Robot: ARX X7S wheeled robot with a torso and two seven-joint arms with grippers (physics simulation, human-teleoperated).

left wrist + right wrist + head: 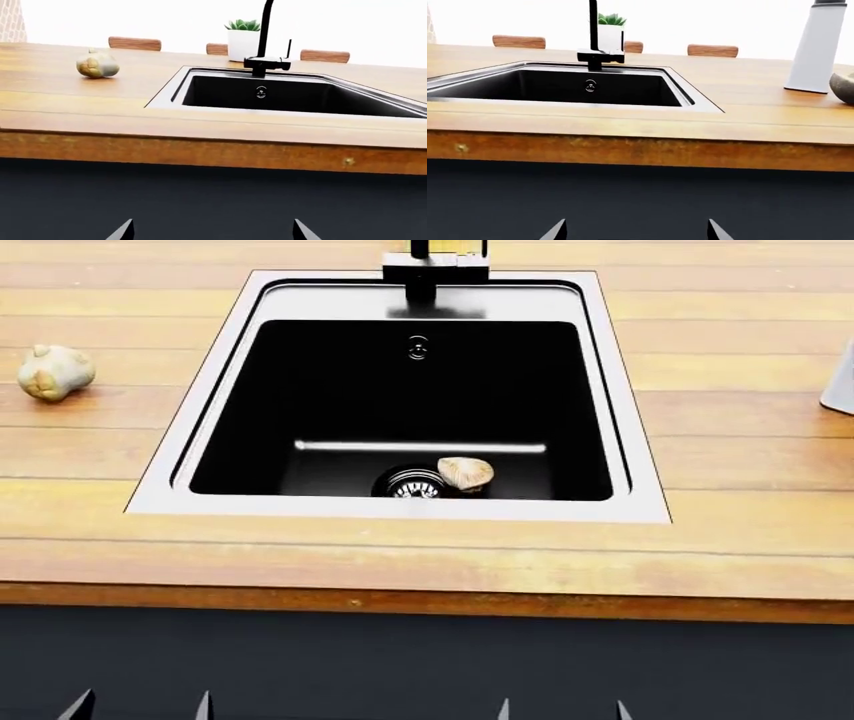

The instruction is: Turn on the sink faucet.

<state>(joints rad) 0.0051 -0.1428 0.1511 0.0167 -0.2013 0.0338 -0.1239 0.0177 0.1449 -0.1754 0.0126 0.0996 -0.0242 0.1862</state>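
- The sink faucet [265, 47] stands on the far rim of the sink [180, 455], toward the counter's far edge. Its thin upright lever rises from the square base, so it probably reads as off, and no water shows.
- The sink is set into the wooden counter [747, 540], its silvery rim flush with the boards. The overflow fitting [418, 348] sits on the far wall under the tap.
- The left gripper [212, 232] and the right gripper [635, 231] hang low in front of the counter's near edge, against the dark cabinet front [640, 195]. They are well apart from the tap and seem to be in a resting pose before any reach.
- On each, the fingers stand wide apart and hold nothing; only the pointed tips show.
- Judging from this, the task has barely begun: one arm must rise above the near edge and cross the basin to reach the lever.
- A pale lumpy item [55, 371] lies on the counter toward its left edge, and another [465, 474] rests beside the drain strainer [415, 483]. Neither blocks the path.
- A potted plant [243, 40] stands behind the tap, so an overshoot could knock it.
- A white bottle-like object [816, 47] stands toward the counter's right edge.
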